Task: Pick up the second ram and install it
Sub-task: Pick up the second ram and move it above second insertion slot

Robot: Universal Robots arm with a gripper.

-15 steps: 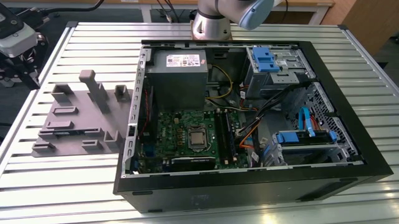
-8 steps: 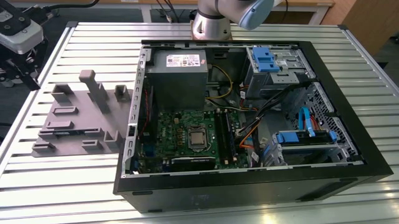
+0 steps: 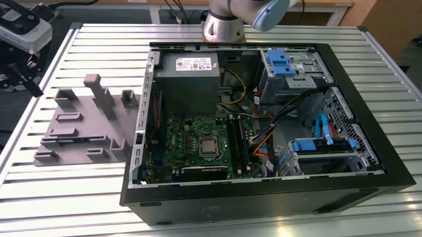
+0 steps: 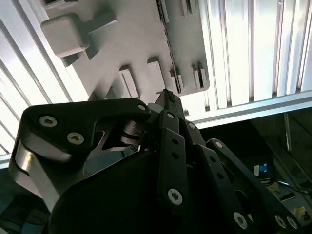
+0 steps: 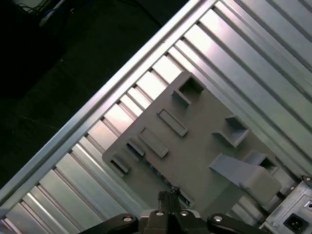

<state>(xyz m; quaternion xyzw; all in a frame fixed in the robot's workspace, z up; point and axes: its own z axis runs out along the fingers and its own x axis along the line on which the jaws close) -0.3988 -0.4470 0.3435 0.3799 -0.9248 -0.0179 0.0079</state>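
Claw (image 4: 167, 97) pressed together, hovering over the one grey tray (image 5: 195, 141); one open computer case (image 3: 264, 200) beside that tray

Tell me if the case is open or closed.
Open: the case has its side panel off, with the motherboard and power supply exposed.

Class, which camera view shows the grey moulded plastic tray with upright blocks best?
The exterior view: the grey moulded tray lies unobstructed on the slatted metal table, beside the open black computer case. The first wrist view shows most of the tray from above; in the second wrist view the black gripper covers part of it.
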